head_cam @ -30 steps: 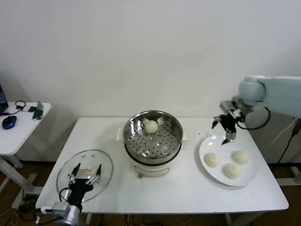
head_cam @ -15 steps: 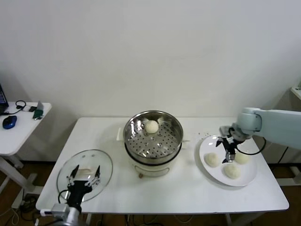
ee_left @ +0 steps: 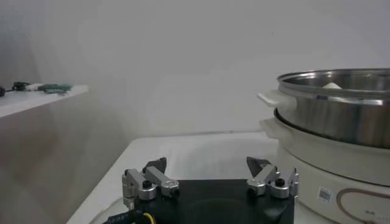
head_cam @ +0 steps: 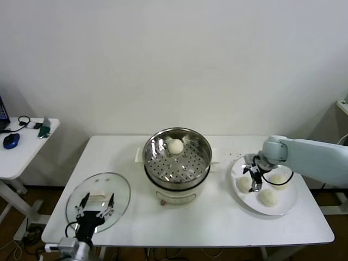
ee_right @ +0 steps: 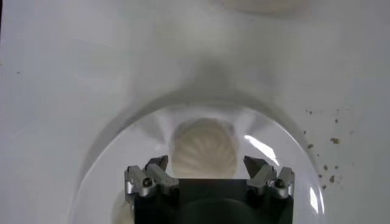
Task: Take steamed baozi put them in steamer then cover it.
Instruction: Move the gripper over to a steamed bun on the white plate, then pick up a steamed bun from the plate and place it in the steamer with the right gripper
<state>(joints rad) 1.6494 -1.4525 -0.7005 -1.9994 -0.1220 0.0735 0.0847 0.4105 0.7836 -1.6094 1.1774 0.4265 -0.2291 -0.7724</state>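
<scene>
With your right gripper (head_cam: 253, 181) jaws wide open over the leftmost baozi (ee_right: 204, 148), closing too hard could squash it or nudge it off the plate (head_cam: 237, 195).

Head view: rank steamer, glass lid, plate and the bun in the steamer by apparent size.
1. Steamer
2. Plate and lid: about alike, and the lid sits nearer the camera, so unranked.
3. Bun: clearly smallest.

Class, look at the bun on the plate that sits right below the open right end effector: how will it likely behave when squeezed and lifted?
The bun looks pleated, domed and doughy, so it will probably dent under a firm pinch. It seems light for its size. Its rounded shape may let it roll on the glossy plate if the right end effector, open above it, nudges it sideways.
</scene>
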